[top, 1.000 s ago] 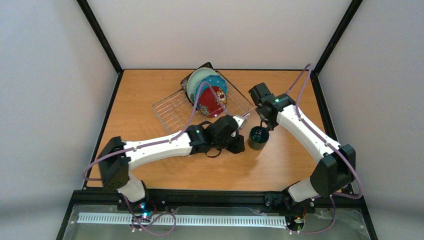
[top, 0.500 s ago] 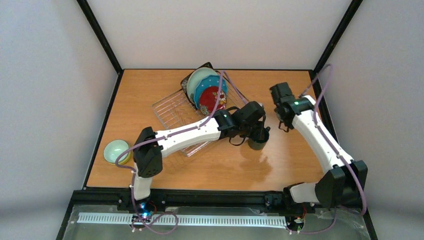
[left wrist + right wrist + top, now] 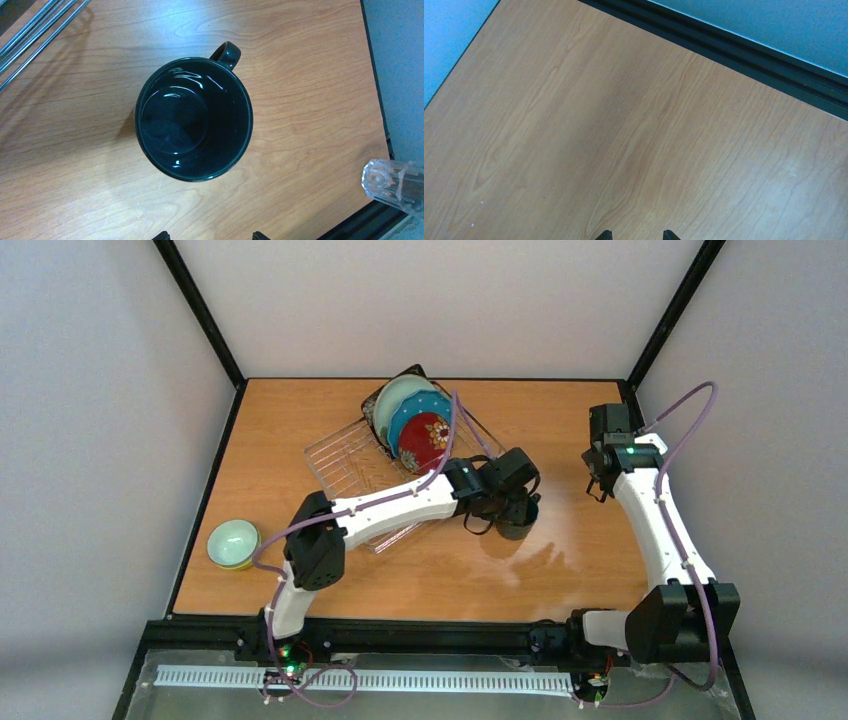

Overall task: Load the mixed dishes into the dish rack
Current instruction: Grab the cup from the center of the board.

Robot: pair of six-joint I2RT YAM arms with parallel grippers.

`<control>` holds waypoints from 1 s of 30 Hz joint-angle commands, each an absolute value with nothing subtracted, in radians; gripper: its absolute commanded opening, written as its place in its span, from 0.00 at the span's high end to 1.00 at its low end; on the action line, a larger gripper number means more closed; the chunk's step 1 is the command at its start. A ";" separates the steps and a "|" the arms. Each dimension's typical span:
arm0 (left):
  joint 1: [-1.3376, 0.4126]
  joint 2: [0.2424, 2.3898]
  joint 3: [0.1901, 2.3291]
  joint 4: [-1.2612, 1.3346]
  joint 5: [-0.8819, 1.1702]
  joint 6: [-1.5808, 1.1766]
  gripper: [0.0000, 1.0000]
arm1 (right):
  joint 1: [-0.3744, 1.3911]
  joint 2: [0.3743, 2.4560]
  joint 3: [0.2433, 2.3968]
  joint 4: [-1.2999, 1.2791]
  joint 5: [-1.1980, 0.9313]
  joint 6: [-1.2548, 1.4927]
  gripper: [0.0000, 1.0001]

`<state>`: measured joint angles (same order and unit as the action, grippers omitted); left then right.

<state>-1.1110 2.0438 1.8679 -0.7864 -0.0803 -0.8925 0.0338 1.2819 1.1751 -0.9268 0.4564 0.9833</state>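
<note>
The dish rack (image 3: pixel 345 455) holds the black square plate (image 3: pixel 378 402), pale mint plate (image 3: pixel 402 392), blue dotted plate (image 3: pixel 412 418) and red floral plate (image 3: pixel 425 440) on edge. A dark green mug (image 3: pixel 194 118) stands upright on the table to the rack's right, partly under my left gripper (image 3: pixel 522 508). That gripper (image 3: pixel 209 236) hovers over the mug, open and empty. My right gripper (image 3: pixel 600 485) is open over bare wood (image 3: pixel 636 235) near the right edge. A mint bowl (image 3: pixel 233 540) sits nested in a yellow-green one at the left. A clear glass cup (image 3: pixel 395 182) shows by the right edge.
My left arm (image 3: pixel 390 505) lies across the rack's near corner. Black rails (image 3: pixel 734 45) border the table. The rack's wires (image 3: pixel 40 25) run just left of the mug.
My right gripper left the mug and pulled back to the right edge. My left arm swung right and stretched out until its gripper came over the mug, uncovering the bowls.
</note>
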 commanded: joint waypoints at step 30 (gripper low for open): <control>-1.002 2.310 2.082 -0.880 0.013 -1.045 0.12 | -0.108 1.355 1.137 -0.745 0.318 0.847 0.42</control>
<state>-1.0180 2.2784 2.0144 -0.8379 -0.0170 -1.0531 -0.0929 1.3380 1.1564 -0.7643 0.3248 0.8665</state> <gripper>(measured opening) 0.894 0.579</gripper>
